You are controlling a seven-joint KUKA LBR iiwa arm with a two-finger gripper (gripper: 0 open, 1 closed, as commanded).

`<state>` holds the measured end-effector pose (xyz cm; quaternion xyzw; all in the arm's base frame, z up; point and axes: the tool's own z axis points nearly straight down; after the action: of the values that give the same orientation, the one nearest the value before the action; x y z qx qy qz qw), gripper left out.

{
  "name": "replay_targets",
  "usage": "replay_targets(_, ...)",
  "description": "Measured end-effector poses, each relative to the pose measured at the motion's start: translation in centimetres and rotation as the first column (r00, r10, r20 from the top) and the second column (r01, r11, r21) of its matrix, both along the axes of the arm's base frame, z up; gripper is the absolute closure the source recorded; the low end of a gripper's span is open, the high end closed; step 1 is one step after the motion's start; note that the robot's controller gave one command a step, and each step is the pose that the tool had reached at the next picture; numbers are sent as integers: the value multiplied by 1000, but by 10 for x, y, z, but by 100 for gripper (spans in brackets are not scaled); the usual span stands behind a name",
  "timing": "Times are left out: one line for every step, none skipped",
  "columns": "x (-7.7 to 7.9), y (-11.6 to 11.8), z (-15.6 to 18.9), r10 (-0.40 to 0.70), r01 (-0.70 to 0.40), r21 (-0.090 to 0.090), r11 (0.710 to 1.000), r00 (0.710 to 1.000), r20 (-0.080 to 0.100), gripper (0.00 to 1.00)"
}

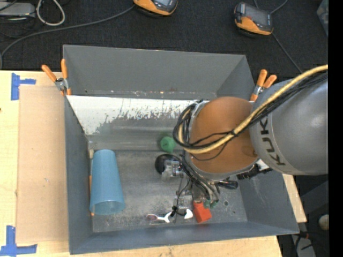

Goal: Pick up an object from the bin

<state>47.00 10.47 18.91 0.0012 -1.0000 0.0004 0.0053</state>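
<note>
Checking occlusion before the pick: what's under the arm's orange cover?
Peeking out at its edges: a small green thing at left, a black round thing below it, a red block toward the front. The bin floor farther back on the right is covered.

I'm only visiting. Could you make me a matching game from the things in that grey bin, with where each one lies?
Things:
1. light blue cup
2. green ball
3. red block

Places in the bin:
A. by the front wall, right of the middle
B. along the left wall, lying on its side
C. toward the back wall, near the middle

Pairs: 1-B, 2-C, 3-A.
</note>
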Motion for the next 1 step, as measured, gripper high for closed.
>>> replay_targets(2, -1, 4, -4, 4, 1, 1000, 1000, 8, 0)
